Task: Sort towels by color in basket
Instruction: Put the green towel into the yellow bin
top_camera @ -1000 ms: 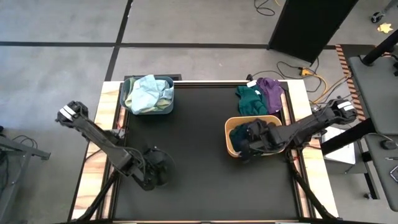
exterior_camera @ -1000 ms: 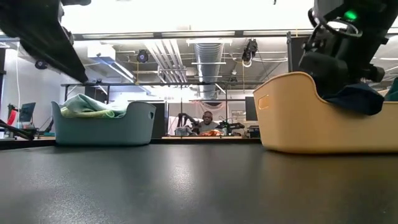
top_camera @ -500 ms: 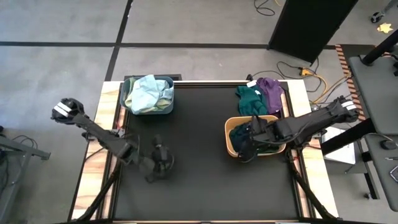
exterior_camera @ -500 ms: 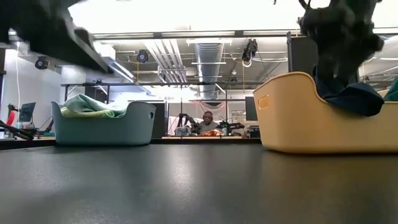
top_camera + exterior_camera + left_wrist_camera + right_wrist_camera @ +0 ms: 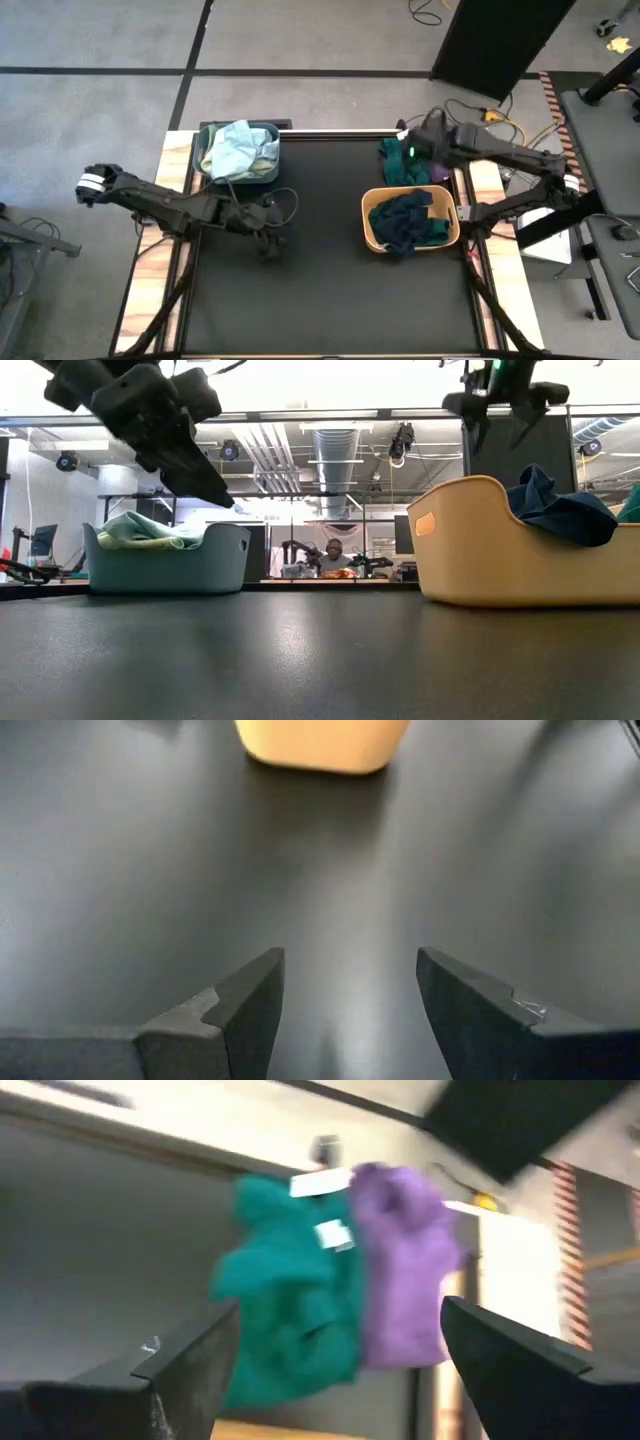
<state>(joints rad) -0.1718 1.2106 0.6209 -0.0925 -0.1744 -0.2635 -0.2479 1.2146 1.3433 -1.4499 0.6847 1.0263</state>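
The right gripper has left the dark towels in the yellow basket and, fingers wide and empty, probably heads for the green towel, while the left gripper waits half open.

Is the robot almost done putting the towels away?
Partly. Pale green and light blue towels fill the grey-blue basket, and dark navy and teal towels lie in the tan basket. Nothing is held: the open right gripper hovers over the dark teal-green towel and purple towel, both on the table. The open left gripper is empty mid-table.
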